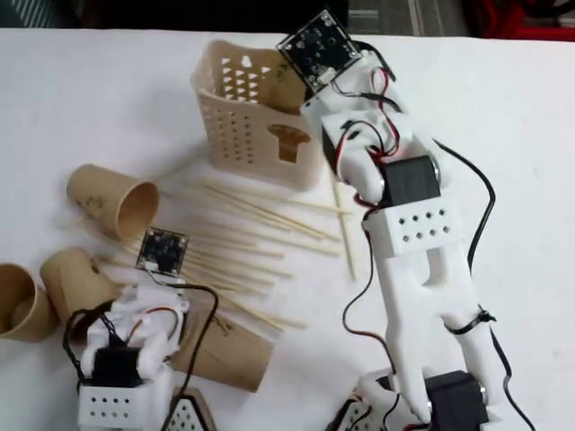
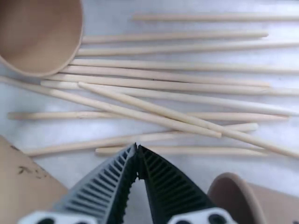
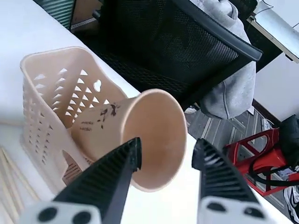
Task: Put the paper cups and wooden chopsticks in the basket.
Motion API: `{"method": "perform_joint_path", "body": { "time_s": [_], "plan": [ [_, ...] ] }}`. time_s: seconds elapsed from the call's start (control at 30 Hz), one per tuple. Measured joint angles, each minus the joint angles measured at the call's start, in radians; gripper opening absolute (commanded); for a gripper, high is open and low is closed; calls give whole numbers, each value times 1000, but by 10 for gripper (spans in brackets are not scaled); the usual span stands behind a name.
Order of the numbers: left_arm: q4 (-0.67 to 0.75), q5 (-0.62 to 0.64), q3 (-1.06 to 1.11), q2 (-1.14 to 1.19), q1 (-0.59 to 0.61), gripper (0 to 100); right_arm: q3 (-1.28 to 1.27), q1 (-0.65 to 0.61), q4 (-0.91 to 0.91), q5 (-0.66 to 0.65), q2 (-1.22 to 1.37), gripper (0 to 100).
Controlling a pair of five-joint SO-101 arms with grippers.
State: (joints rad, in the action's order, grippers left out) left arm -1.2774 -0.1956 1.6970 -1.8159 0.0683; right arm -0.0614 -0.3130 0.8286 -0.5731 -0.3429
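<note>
The right gripper (image 3: 167, 144) spreads its fingers wide either side of a paper cup (image 3: 103, 126) leaning base-first into the far basket (image 3: 51, 88), seemingly to let it drop, while the left gripper (image 2: 137, 148), fingertips pinched together and empty, hovers over scattered wooden chopsticks (image 2: 168, 84) at near left.

This looks like an office-like workroom, with a black mesh chair (image 3: 187, 46) draped with a grey garment (image 3: 229, 79) behind a white table (image 1: 521, 117).

Two white plastic arms (image 1: 422, 269) with black servo motors (image 1: 411, 180), red-and-black cables (image 1: 490, 190), ribbed black fingers (image 2: 170, 186), square black camera boards (image 1: 319, 45).
</note>
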Motion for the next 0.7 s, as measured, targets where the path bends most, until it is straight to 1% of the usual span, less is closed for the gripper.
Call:
{"method": "perform_joint_path", "body": {
  "time_s": [0.17, 0.37, 0.53, 0.7],
  "plan": [
    [0, 0, 0, 0, 0, 24, 0, -31, 0, 0, 0, 141],
    [0, 0, 0, 0, 0, 24, 0, -95, 0, 0, 2, 144],
    [0, 0, 0, 0, 0, 24, 0, -87, -34, 9, 2, 147],
    [0, 0, 0, 0, 0, 24, 14, -72, -32, 114, 2, 232]
  ]
}}
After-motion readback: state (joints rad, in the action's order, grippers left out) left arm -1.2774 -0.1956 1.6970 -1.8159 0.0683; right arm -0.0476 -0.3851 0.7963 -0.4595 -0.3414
